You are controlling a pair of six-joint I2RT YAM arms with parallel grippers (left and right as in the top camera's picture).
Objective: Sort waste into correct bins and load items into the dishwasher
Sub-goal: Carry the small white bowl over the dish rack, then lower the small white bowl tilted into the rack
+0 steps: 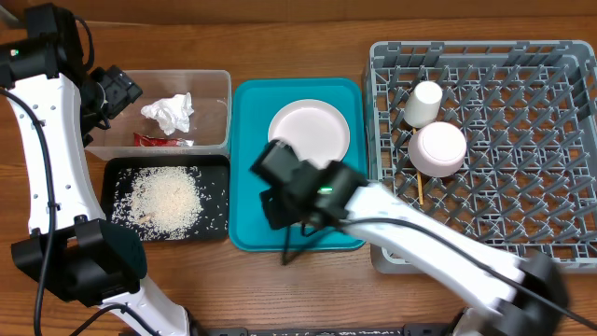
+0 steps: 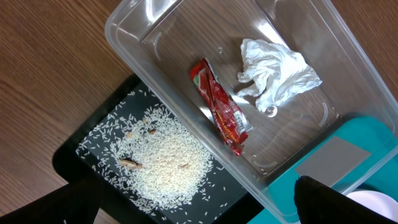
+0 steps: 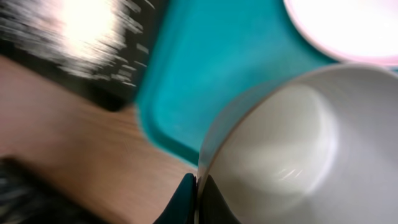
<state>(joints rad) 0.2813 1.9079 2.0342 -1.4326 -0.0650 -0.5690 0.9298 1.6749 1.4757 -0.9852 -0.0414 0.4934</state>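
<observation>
My right gripper (image 3: 198, 186) (image 1: 280, 198) is shut on the rim of a white bowl (image 3: 292, 149), held over the near left part of the teal tray (image 1: 244, 187). A pale pink plate (image 1: 309, 131) lies on that tray. The arm hides the bowl in the overhead view. My left gripper (image 2: 199, 211) (image 1: 114, 89) hangs open and empty above the bins. The clear tub (image 2: 124, 37) holds the white tissue (image 2: 273, 74) and the red wrapper (image 2: 221, 109). Rice (image 2: 165, 162) lies heaped in the black tray (image 2: 68, 158).
The grey dish rack (image 1: 569, 56) at the right holds a small white cup (image 1: 423, 103), an upturned bowl (image 1: 437, 149) and a thin chopstick (image 1: 420, 191). Bare wooden table runs along the front edge.
</observation>
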